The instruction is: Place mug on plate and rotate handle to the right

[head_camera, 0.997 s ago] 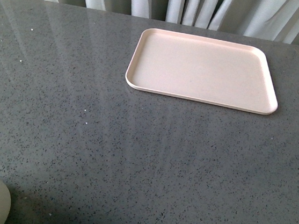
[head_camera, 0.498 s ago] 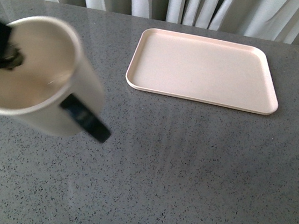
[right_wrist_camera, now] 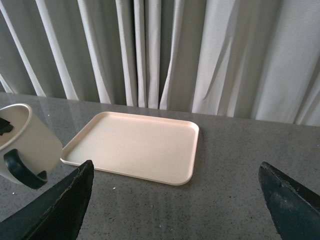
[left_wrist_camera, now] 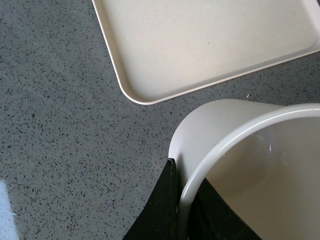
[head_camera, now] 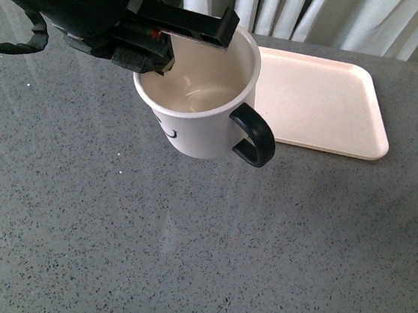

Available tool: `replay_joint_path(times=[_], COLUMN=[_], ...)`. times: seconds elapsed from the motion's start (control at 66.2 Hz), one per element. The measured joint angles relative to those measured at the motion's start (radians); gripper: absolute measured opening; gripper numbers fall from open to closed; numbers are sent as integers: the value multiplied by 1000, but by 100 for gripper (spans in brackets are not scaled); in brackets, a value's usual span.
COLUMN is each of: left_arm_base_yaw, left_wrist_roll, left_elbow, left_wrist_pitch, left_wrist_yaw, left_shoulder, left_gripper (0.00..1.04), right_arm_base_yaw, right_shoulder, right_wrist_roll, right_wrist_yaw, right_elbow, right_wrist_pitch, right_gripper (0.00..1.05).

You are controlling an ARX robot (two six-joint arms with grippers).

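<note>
front view shows the left gripper (head_camera: pixel 164 49) carrying the large white ceramic mug (head_camera: pixel 198 117) with the black print on its side. its jaws are pinched on the mug's rim, one finger inside the wall and one outside, which the left wrist view confirms close up. the mug looks lifted off the grey speckled counter (head_camera: pixel 259 245) and tipped a little, with its open mouth leaning toward the camera. it sits at the left end of the flat pale pink rectangular plate (head_camera: pixel 328 102). from the right wrist view it appears beside that end rather than over the plate, so i judge the placing is not done. the glossy black loop handle (head_camera: pixel 255 135) already points roughly to my right and a bit toward me, so the turn may need only a small correction once the mug is down. the right gripper (right_wrist_camera: pixel 175 200) hangs back on its own side with its jaws spread wide and nothing between them, looking across the plate at the pale curtains (right_wrist_camera: pixel 200 50). what is left, as i read it: carry the mug over the plate, level it, set it down, release, then check the handle.
</note>
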Motion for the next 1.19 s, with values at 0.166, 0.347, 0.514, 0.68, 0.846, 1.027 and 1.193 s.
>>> replay_joint_path(times=[0.166, 0.347, 0.514, 0.68, 0.846, 1.027, 1.193], left_arm_base_yaw=[-2, -2, -6, -10, -19, -23, -23], left_wrist_roll=[0, -1, 66, 128, 177, 207, 190], left_elbow=[0, 0, 175, 472, 718, 970, 1176], left_wrist_pitch=[0, 0, -198, -282, -394, -524, -614], left_wrist_yaw=[2, 1, -38, 6, 29, 31, 31], left_shoulder=[0, 0, 102, 309, 479, 655, 783], left_gripper=[2, 2, 2, 2, 2, 2, 2], right_arm_base_yaw=[0, 0, 0, 0, 0, 0, 0], right_shoulder=[0, 0, 0, 0, 0, 0, 0], right_wrist_roll=[0, 0, 0, 0, 0, 0, 0], right_wrist_yaw=[0, 0, 0, 0, 0, 0, 0], right_elbow=[0, 0, 0, 0, 0, 0, 0], right_wrist_pitch=[0, 0, 0, 0, 0, 0, 0], right_gripper=[96, 96, 96, 96, 96, 96, 96])
